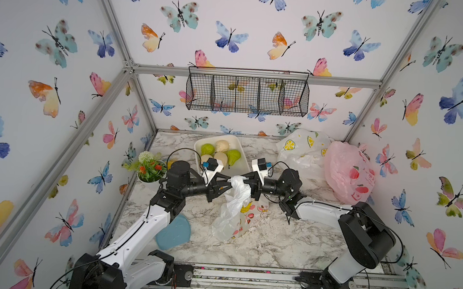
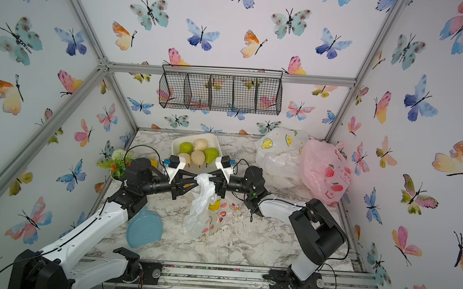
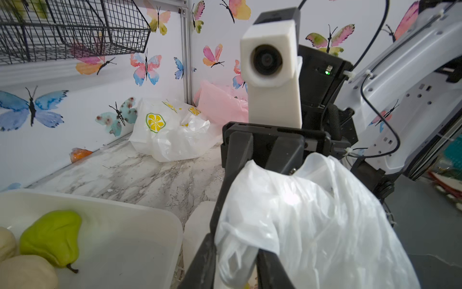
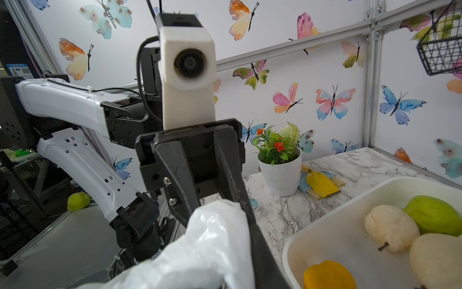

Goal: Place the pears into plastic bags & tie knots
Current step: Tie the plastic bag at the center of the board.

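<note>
Hanging bag (image 1: 234, 206) pinched by left gripper (image 1: 230, 180), right gripper (image 1: 246, 180).

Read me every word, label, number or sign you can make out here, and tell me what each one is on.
None can be read outright.
Pink bag: red characters by the fruit print, too blurred.
Blue sticker: QR code and small print, too small.
Bunny bag: pictures only, any lettering too small.

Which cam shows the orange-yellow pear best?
Right wrist: the orange-yellow pear lies unobstructed in the white tray, cut only by the frame edge. Neither top view nor the left wrist shows it.
</note>
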